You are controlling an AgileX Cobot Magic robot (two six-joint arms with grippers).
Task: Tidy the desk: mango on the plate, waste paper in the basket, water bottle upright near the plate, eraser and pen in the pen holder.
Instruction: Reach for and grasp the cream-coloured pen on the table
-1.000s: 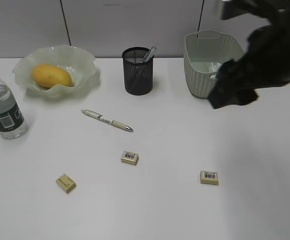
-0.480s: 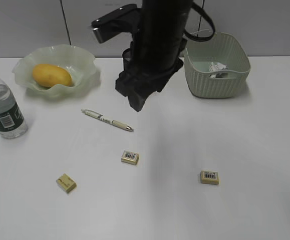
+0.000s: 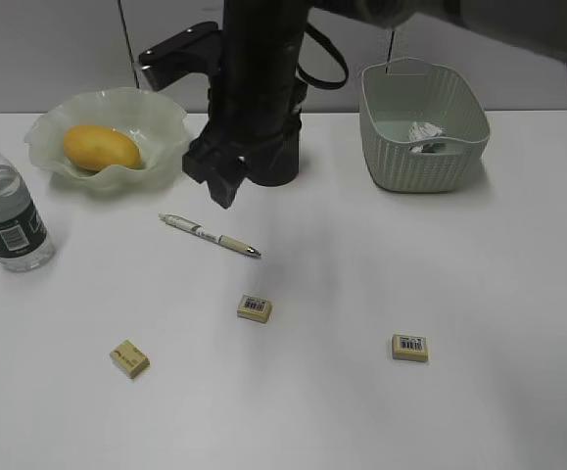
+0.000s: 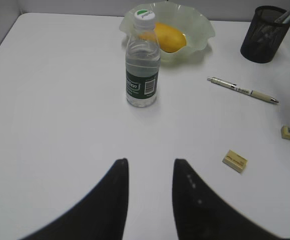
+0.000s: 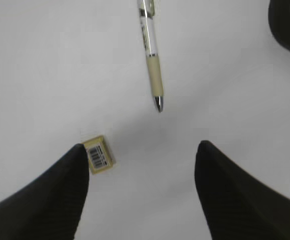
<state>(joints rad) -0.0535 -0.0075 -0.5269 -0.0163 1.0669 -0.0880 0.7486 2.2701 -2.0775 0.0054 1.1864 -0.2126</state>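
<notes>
The right gripper (image 3: 226, 186) hangs with fingers spread and empty, the pen (image 3: 210, 235) just at its six o'clock; the left gripper (image 4: 150, 167) is part-open, empty.

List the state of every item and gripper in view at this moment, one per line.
mango: lying in the plate
water bottle: upright, capped, beside the plate
waste paper: inside the basket
pen: flat on the desk
pen holder: upright, another pen inside
three erasers: loose on the desk
right gripper: open, empty, above the pen tip
left gripper: partly open, empty
</notes>
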